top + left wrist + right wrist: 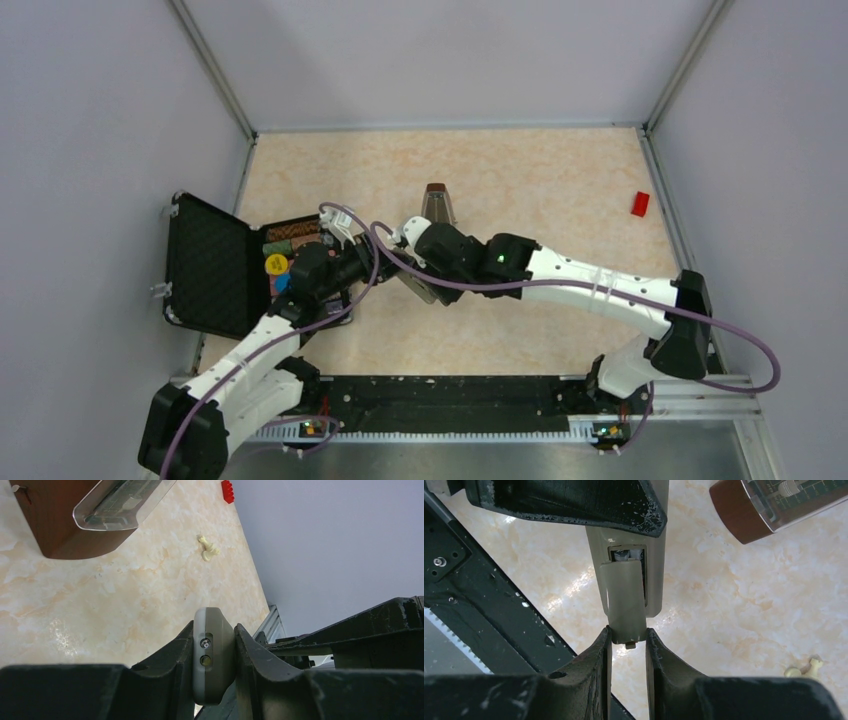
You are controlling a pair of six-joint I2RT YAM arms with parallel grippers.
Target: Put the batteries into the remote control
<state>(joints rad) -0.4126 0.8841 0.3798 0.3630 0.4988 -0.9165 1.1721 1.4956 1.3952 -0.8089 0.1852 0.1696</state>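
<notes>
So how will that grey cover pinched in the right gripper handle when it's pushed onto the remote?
The cover looks like thin, smooth plastic, so it is probably light and fairly stiff, though it might flex slightly. The right gripper pinches only its narrow end, so it could pivot or slip when pushed against the remote. Being flat, it should not roll.

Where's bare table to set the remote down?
Free: the broad far patch between the metronome and the red brick, and the strip along the back wall. Crowded: beside the open case, where the left hand and right hand meet at the remote control.
</notes>
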